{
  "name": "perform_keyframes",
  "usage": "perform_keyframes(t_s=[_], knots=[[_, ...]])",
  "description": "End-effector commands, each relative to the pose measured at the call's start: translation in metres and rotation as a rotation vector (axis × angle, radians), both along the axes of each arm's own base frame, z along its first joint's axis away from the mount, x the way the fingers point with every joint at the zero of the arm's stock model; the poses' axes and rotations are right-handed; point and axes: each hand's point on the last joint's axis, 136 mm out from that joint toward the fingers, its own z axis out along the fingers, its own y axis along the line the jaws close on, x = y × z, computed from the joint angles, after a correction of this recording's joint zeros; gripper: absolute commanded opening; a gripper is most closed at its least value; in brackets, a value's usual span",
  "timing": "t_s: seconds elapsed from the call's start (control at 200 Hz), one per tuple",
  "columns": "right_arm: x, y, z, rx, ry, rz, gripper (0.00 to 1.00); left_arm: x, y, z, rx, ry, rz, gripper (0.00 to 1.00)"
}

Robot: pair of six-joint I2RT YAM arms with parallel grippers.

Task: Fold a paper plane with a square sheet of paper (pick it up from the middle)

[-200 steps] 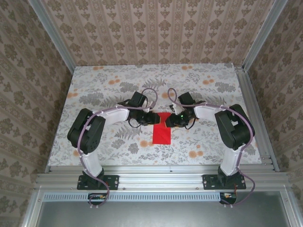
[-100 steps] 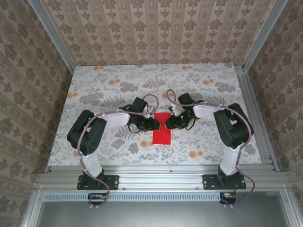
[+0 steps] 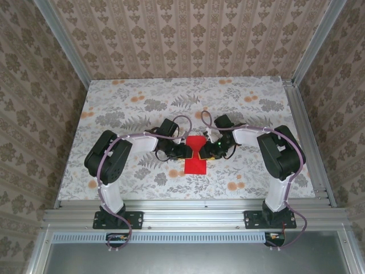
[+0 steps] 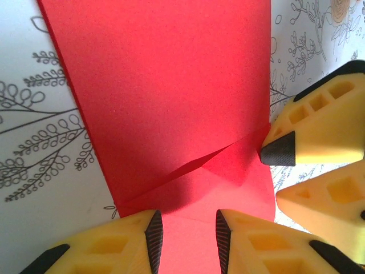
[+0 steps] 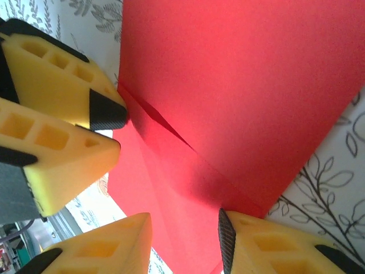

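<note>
A flower-patterned table point(image 3: 125, 97) was seen from above, with two black robot arms reaching inward from its near edge. The square sheet of paper point(image 3: 195, 164), bright red, lay about midway between the table's left and right edges and somewhat closer to the near edge than the far one. It only looked narrow across its middle, where the grippers covered its side edges. Its near half lay flat and wide, and its far half was about as wide. The left gripper point(image 3: 185, 152) met the paper's middle from the left and the right gripper point(image 3: 206, 150) met it from the right, so the two faced each other just across the sheet. In the left wrist view, the left gripper's yellow jaws stood partly apart with red paper filling the gap between the pads, and a raised crease ran across the sheet to a dark fingertip point(image 4: 278, 149) of the right gripper touching the opposite edge. The right wrist view mirrored this: its jaws were also partly apart astride the paper. Whether any pad actually pressed the sheet could not be told.
</note>
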Motion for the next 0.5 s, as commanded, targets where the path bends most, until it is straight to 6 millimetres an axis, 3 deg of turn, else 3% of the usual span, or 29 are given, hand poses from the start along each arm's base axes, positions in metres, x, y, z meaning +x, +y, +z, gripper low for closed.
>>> perform_keyframes(t_s=[0.0,0.17,0.495], knots=[[-0.006,0.000,0.012,0.009,-0.010,-0.012,0.39,-0.008,0.004,-0.021,0.047,0.044,-0.009,0.34],[-0.001,-0.012,0.024,-0.051,-0.084,-0.063,0.41,-0.010,0.005,-0.022,0.050,0.048,-0.012,0.34],[0.020,-0.016,0.013,-0.123,-0.143,-0.046,0.44,-0.010,0.007,-0.023,0.049,0.050,-0.013,0.34]])
